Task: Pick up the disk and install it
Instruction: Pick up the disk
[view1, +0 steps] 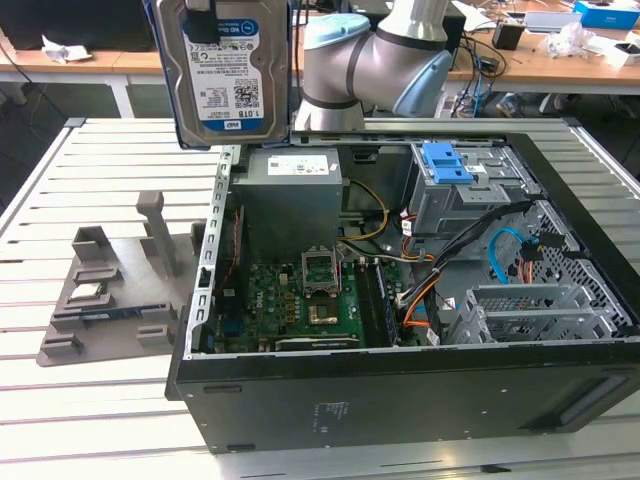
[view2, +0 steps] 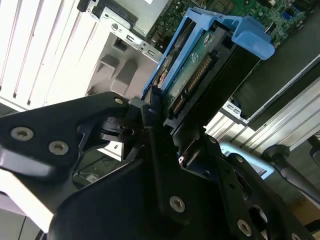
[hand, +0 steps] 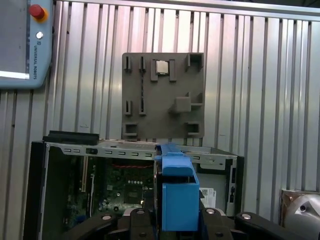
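The disk (view1: 222, 75), a silver drive with a blue-and-white label, hangs upright in the air above the back corner of the open computer case (view1: 400, 390), on the exterior view's left. My gripper (view1: 201, 20) is shut on its upper end. In the second wrist view the black fingers (view2: 151, 107) clamp the disk's (view2: 197, 67) blue rails, with its green board and connector facing the camera. The first wrist view looks down past the blue rail end of the disk (hand: 178, 200) between my gripper's (hand: 176, 220) fingers.
Inside the case sit a motherboard (view1: 300, 295), a power supply (view1: 292, 195) and a grey drive cage with a blue tab (view1: 447, 163). A grey slotted stand (view1: 110, 290) lies on the slatted table beside the case. A teach pendant (hand: 22, 45) rests on the table.
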